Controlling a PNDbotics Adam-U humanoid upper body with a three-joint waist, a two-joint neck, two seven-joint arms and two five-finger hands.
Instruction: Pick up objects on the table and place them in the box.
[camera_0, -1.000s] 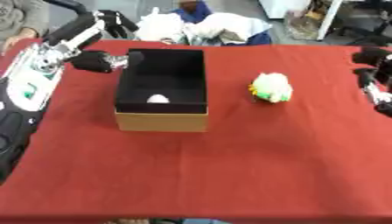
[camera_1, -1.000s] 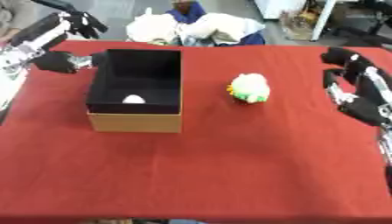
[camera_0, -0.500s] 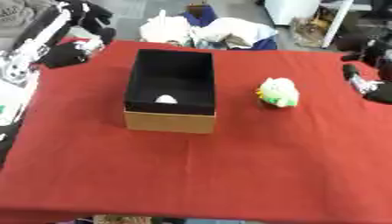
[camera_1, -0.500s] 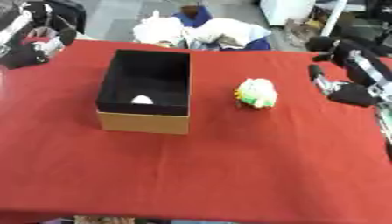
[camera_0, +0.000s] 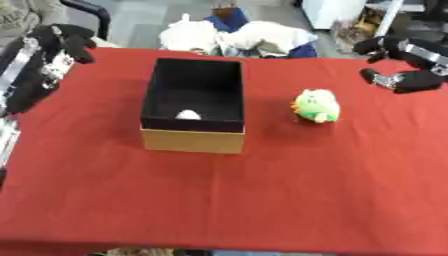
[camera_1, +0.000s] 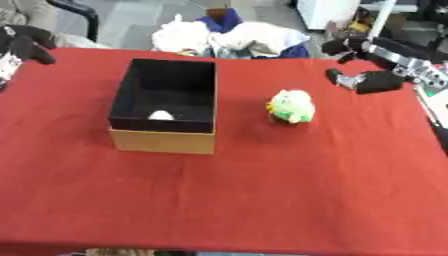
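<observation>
Small green plush toy with pale patches, lying on the red table just right of the open black-lined cardboard box; small white object inside the box. Right hand far right above the table, fingers spread, holding nothing. Left hand at far left edge, fingers curled, empty.

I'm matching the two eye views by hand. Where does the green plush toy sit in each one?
Left eye view: the green plush toy lies right of centre in the upper half, on the red cloth.
Right eye view: the same toy lies nearer the picture's middle, at the same height.
Shared landmark: the box, open, with a black inside, stands to the toy's left in both views, apart from it.
</observation>
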